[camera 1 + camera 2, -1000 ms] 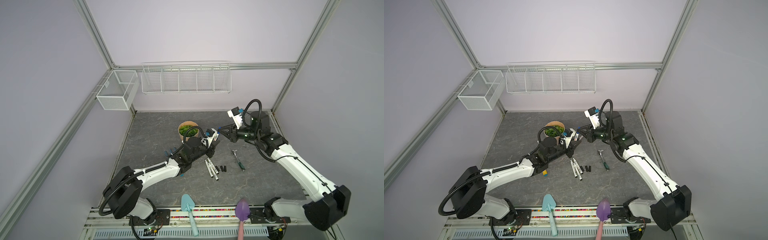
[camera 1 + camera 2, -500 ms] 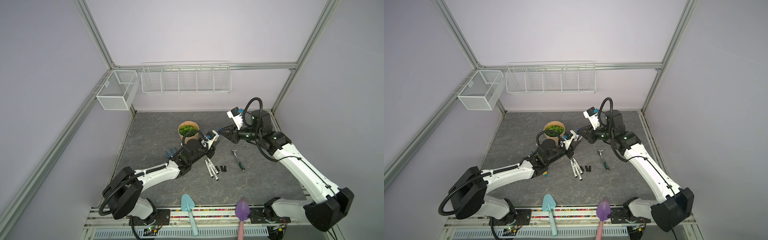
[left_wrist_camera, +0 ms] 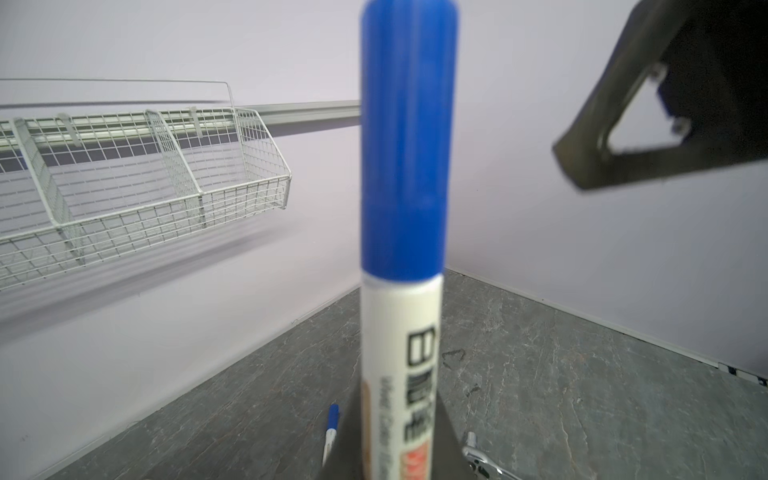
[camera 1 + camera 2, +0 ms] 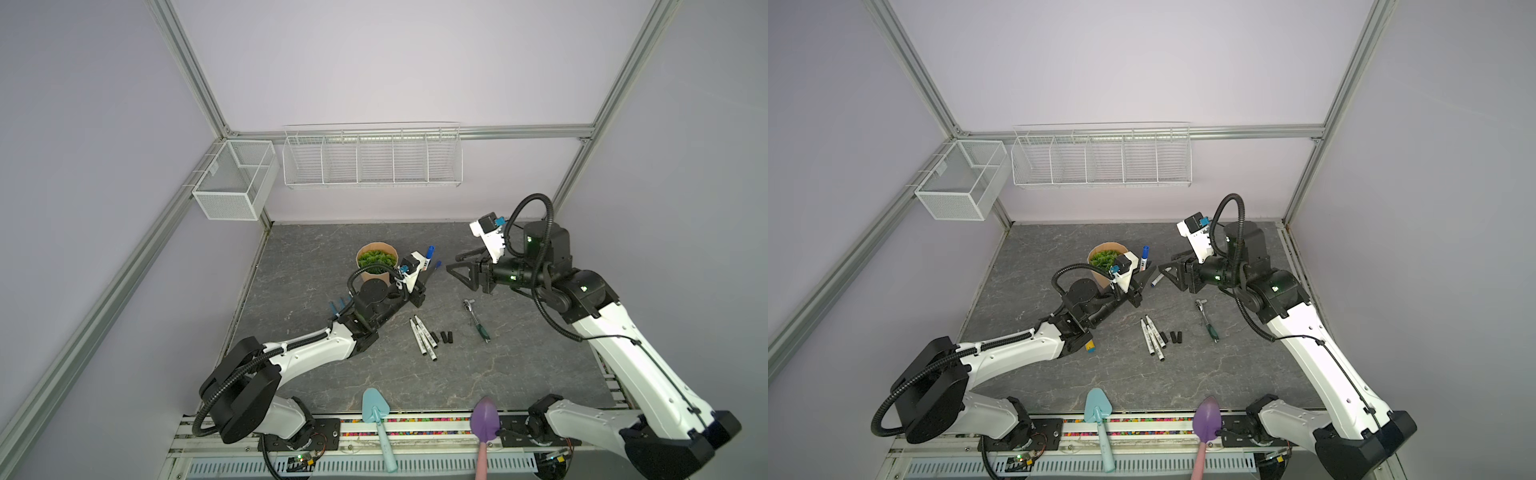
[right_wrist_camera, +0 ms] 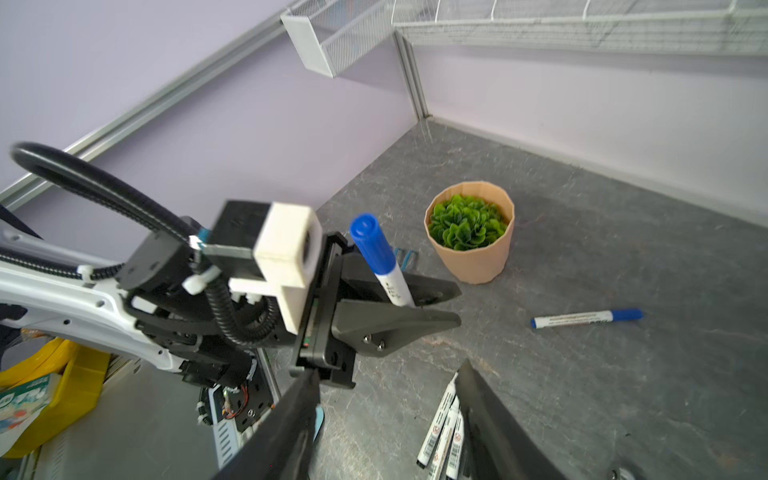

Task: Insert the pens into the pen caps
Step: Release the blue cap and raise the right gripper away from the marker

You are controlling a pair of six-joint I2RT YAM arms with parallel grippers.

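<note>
The left gripper [image 5: 457, 303] is clenched on a blue-capped pen [image 5: 384, 266], held upright. The right gripper [image 4: 453, 262] hangs spread and empty just beside it, toward the table's [image 4: 316, 257] back edge.

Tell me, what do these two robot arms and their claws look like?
The left arm and right arm have white shells with black joints. A ribbed black hose runs over each wrist, beside a white boxy camera. The left gripper and right gripper are black, each with two flat triangular fingers with cut-out centres.
</note>
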